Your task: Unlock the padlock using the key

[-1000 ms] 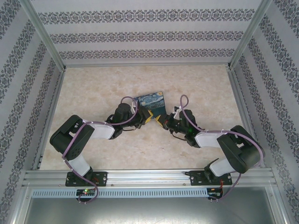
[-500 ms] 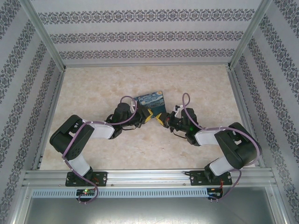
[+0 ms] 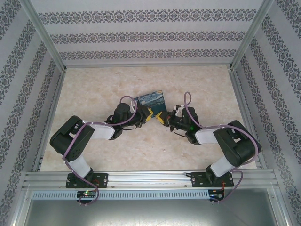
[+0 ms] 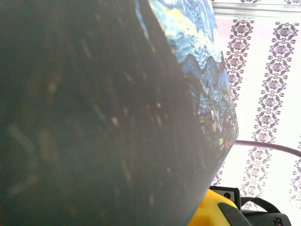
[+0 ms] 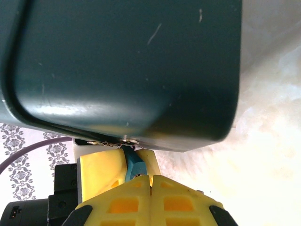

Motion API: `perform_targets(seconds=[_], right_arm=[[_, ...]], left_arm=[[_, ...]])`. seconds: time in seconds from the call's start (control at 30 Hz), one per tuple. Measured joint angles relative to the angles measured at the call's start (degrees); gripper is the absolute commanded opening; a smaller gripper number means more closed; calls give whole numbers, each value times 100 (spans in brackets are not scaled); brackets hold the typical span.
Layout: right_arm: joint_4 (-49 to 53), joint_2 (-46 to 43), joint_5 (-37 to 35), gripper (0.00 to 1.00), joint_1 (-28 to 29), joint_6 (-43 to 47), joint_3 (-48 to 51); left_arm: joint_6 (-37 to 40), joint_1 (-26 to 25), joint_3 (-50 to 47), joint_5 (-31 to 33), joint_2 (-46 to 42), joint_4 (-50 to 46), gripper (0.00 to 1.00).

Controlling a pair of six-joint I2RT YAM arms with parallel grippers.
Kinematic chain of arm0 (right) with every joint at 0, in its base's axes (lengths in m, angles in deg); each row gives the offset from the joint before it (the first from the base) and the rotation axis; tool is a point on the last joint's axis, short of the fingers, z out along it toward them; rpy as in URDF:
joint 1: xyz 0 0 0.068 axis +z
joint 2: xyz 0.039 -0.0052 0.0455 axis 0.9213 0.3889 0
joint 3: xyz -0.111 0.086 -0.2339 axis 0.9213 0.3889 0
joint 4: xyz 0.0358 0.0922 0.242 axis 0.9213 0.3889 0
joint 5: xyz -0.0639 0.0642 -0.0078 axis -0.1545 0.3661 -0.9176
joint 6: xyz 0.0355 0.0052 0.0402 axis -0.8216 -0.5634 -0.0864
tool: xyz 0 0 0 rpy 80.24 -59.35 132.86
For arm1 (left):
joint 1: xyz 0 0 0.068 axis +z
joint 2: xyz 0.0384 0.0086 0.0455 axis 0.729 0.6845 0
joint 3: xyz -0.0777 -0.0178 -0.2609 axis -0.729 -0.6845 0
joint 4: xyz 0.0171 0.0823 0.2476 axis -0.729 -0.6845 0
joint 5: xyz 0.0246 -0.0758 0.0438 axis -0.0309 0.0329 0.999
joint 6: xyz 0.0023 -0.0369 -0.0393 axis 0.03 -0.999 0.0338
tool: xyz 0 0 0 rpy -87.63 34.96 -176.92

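Crowding the left wrist view, the tin [image 4: 84, 117] is mostly a dark, blurred side, with its painted night-sky face cut off at the upper edge. From the right wrist, its dark underside hides everything beyond it. The padlock [image 5: 133, 162] hangs just under the tin's lower edge. Only its blue body is plain to see, and the thin silver bits where it meets the tin are too small to sort out. The left fingers [image 5: 100, 168] are clenched on the padlock, one yellow pad on each side of the blue body. The right fingers [image 5: 181, 203] are pressed tight together just below the padlock, tips nearly touching its bottom. Whether the key sits between them is hidden by the closed tips.

From above, both arms reach in to the tin's near edge and cover the padlock there. The tin sits tilted over the marble-patterned table [image 3: 94, 89], near its middle. A purple cable [image 4: 270, 147] crosses beside the tin, with patterned wallpaper [image 3: 150, 35] behind it.

Compared with a second ago, the right arm has drawn in closer to the tin. The tin and the left arm are where they were.
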Motion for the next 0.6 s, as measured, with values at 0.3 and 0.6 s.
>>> perform_targets(seconds=[0.3,0.6], right_arm=[[-72,157,-219,0,120,-20,-236],[-125,203,-260,0,118,-9,-234]], left_arm=[[-369,-4,0,160,68,293,0],[-415,-4,0,192,85,293,0]])
